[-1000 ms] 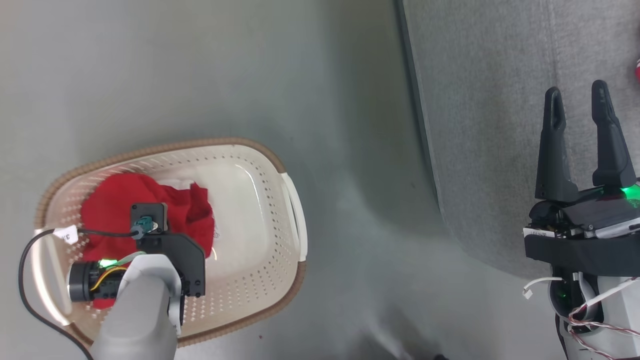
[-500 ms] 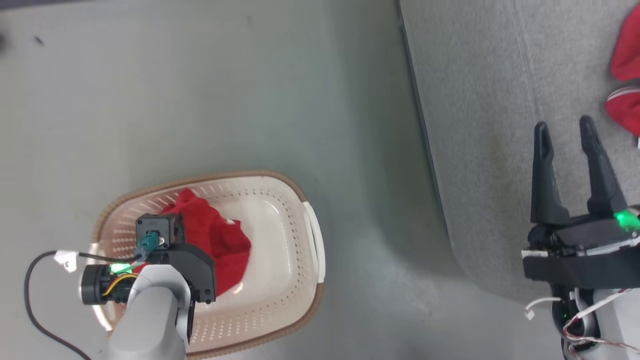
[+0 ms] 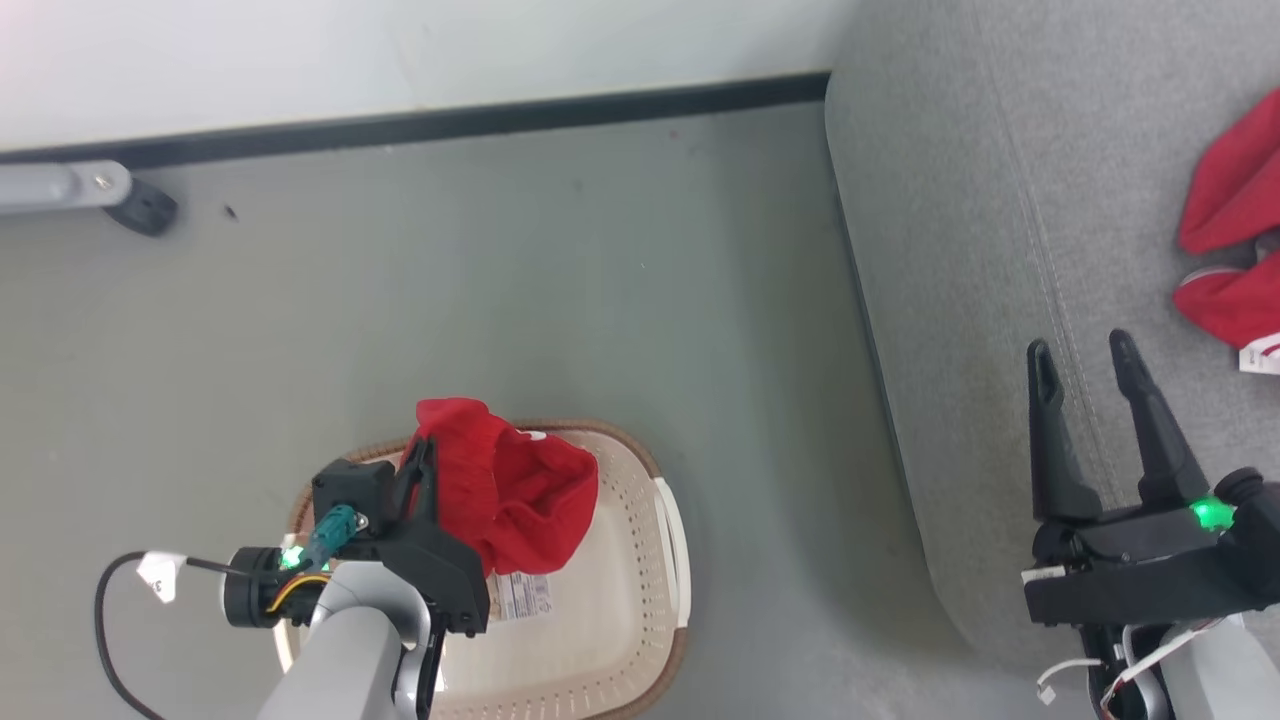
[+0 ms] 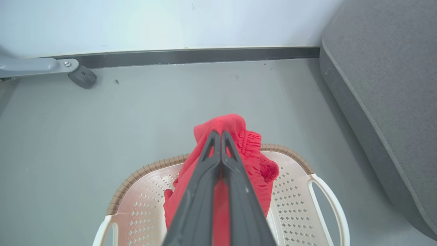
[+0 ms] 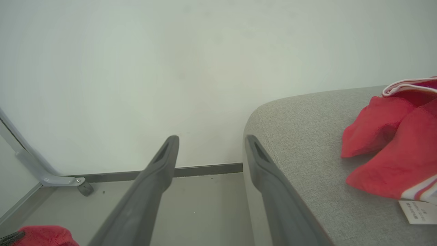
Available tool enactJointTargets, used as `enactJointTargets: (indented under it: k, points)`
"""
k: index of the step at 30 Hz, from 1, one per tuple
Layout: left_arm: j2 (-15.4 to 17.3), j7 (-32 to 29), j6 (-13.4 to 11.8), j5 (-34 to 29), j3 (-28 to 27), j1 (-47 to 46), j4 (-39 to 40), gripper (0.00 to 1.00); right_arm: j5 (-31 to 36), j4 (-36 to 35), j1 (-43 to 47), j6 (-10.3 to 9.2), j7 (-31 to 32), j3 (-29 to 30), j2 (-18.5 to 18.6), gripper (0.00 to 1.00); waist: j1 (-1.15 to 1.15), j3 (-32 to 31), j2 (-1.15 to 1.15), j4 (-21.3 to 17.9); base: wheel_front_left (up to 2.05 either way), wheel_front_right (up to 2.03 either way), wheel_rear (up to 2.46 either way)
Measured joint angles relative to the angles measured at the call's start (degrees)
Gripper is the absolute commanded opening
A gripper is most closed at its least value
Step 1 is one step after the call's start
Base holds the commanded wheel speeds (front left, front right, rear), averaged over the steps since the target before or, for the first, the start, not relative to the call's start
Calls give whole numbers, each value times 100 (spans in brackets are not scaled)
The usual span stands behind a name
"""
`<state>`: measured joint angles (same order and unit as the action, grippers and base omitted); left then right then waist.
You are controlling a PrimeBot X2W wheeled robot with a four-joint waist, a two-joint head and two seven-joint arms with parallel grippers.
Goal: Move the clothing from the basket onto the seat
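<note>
Red clothing (image 4: 252,153) pinched between left fingers (image 4: 201,191) above basket (image 4: 290,155); right fingers (image 3: 1050,440) wide, empty, at seat (image 3: 950,250) edge.

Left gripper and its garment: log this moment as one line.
left gripper: shut on red garment, held over basket | right gripper: open, above seat | other red clothing: lying on seat

Left gripper (image 4: 219,134) pinched crumpled red fabric garment (image 4: 253,152), hung over far brown rim of cream perforated plastic basket (image 4: 143,169), grey woven sofa (image 4: 385,85) nearby.
</note>
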<state>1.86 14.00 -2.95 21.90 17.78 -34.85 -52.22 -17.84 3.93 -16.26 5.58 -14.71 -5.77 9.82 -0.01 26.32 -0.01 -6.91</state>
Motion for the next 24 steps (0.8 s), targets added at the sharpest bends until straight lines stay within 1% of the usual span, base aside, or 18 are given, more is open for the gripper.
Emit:
enactJointTargets:
  k: [8,21,24]
  points:
    - [3,29,-8,183,180,451,731,0,22,241,316,23,0,-51,0,100,0,-579,0,189,0,0,0]
    - [19,29,-4,118,272,1326,2159,0,75,465,876,22,1,-192,-34,100,0,-1456,0,416,0,0,0]
    - [29,30,41,110,310,1513,2446,0,81,499,1009,21,1,-246,-62,100,0,-1646,0,443,0,0,0]
